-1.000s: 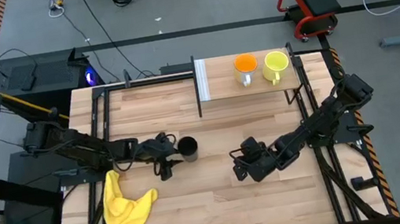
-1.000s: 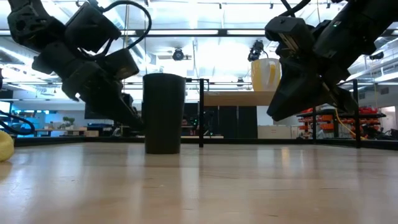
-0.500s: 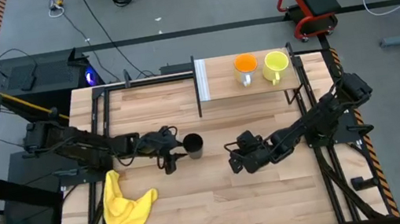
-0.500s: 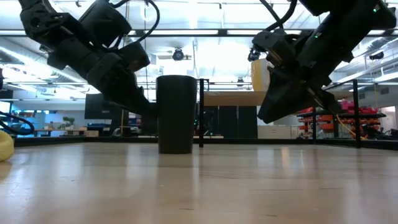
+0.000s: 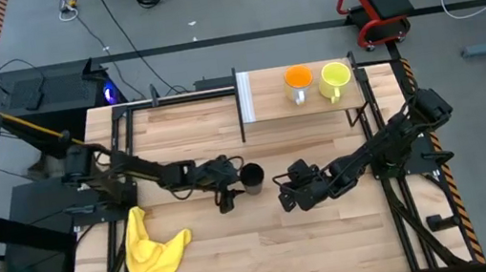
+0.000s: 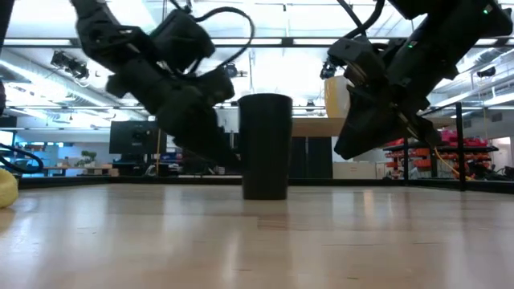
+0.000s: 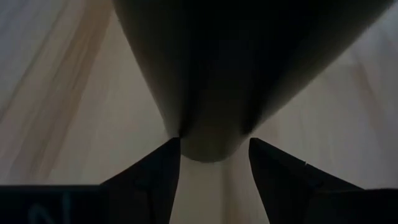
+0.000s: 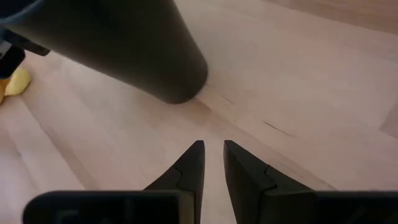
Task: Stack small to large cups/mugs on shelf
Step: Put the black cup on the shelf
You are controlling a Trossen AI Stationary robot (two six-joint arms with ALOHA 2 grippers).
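Observation:
The black tumbler (image 5: 253, 177) stands upright on its base mid-table (image 6: 266, 144). My left gripper (image 5: 238, 183) reaches it from the table's left and is partly open against it (image 7: 214, 146). My right gripper (image 5: 286, 193) hovers just right of the tumbler, partly open, holding nothing (image 8: 211, 149); the tumbler (image 8: 124, 43) shows ahead of its fingers. The orange mug (image 5: 297, 80) and the yellow-green mug (image 5: 335, 77) stand side by side on the shelf (image 5: 277, 107) at the far edge. My left gripper pushes the tumbler's lower wall (image 7: 211, 134), near its base, with its two fingers (image 7: 158, 174). The fingers come slanting down from the table's left (image 6: 217, 148). The tumbler stays upright with its base on the table.
A crumpled yellow cloth (image 5: 153, 254) lies near the table's near-left corner. The shelf's white end panel (image 5: 244, 97) and dark posts (image 5: 239, 108) stand beyond the tumbler. Bare striped wood (image 5: 269, 248) stretches along the near side.
My left gripper has moved toward the table's right, and the tumbler has slid upright along the table with it, closer to my right gripper. My right gripper shifted slightly toward the far edge early on, then kept still.

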